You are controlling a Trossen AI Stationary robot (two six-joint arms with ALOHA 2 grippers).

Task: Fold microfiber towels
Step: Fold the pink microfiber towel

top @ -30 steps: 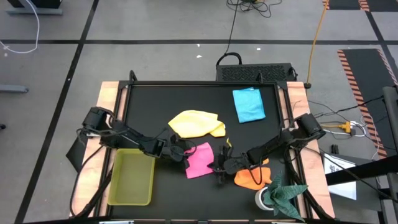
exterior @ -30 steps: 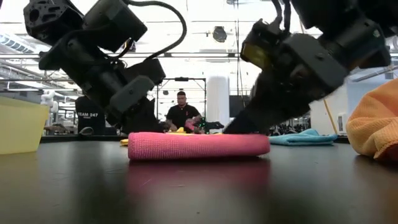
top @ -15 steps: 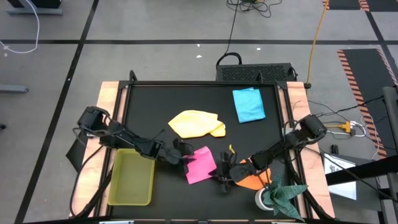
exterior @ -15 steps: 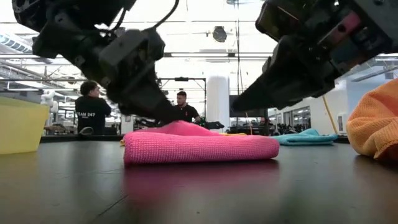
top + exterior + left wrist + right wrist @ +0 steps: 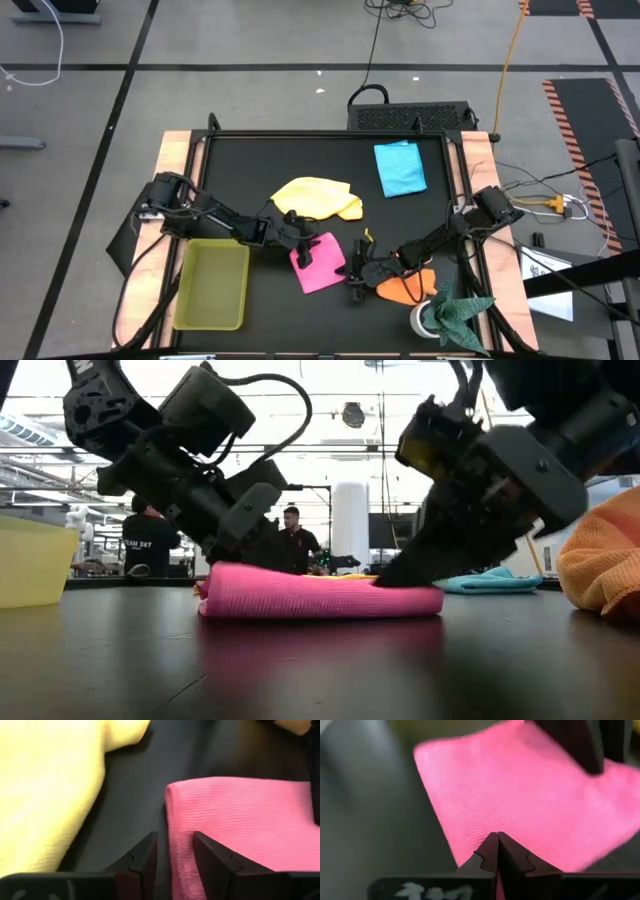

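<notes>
1. The pink towel lies on the black tabletop as a soft folded pad with a fine ribbed weave, thick and rounded at its fold in the low view.
2. The left gripper sits at the pink towel's edge, its dark fingers parted, one on the cloth and one on bare table, clamping nothing.
3. The right gripper has its fingers pressed together, tip resting on the pink towel's opposite side.
4. Beside that towel, an orange towel lies bunched and fuzzy.
5. Just beyond the pink towel sprawls a crumpled yellow towel.
6. Farther past it, a light blue towel lies flat and rectangular.
</notes>
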